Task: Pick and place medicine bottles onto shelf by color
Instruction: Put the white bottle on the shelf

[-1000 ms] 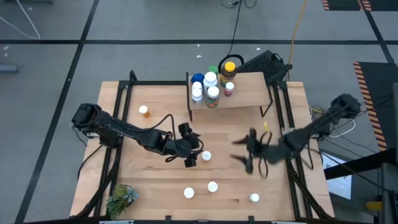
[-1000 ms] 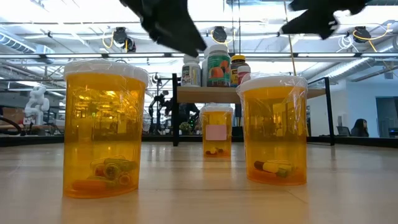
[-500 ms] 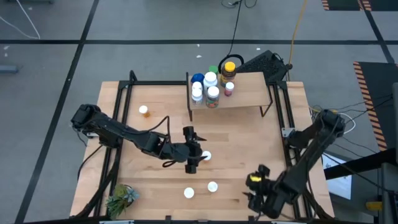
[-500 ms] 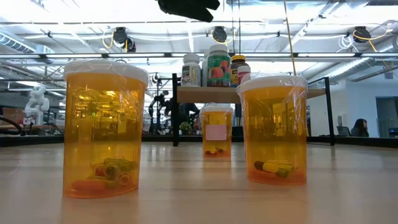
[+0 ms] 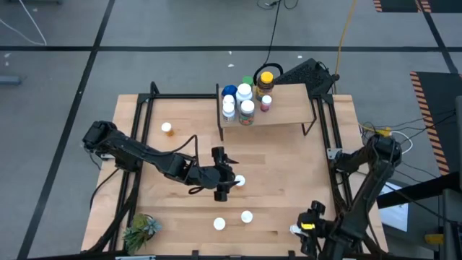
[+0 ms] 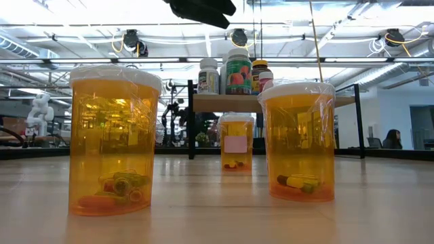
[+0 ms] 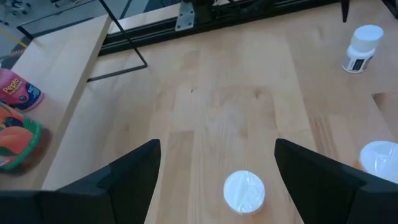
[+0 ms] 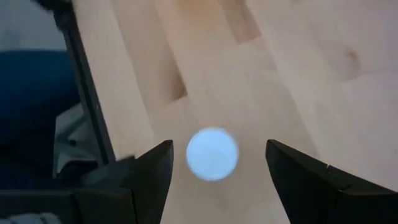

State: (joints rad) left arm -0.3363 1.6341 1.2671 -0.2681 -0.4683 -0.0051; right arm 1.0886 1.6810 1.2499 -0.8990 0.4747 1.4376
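Quick heads-up on what moved: a second ago your right end effector [image 8: 219,148] was hanging over the middle of the table [image 5: 180,209], and it has since swung down to the near right corner. It now sits right over the white-capped bottle [image 8: 212,154] there, with the cap framed between its fingers. The jaws are spread wide and it's holding nothing, so I'd read that as lined up for a grab and not yet closed. Your left end effector [image 7: 217,152] has crept a bit toward the mid-table bottle [image 7: 244,190]. It's also wide open and empty, with that cap just ahead between its fingers. So nothing is in transit right now, and both arms look set for their next pick.

On counts, I get five bottles loose on the table. They are the corner one, the mid-table one, two white caps [image 5: 219,224] [image 5: 247,216] near the front edge, and a lone orange one [image 5: 167,128] far left. The shelf [image 5: 289,105] holds about seven, all bunched at its left end. They crowd each other from above, so I could be off by one. That group includes a blue cap [image 5: 229,90], a green cap [image 5: 247,81], the yellow-lidded jar [image 5: 266,76] and a little pink one [image 5: 266,103], and the rest are white-capped. So you're past halfway, I'd say (the shelf's right half is bare).
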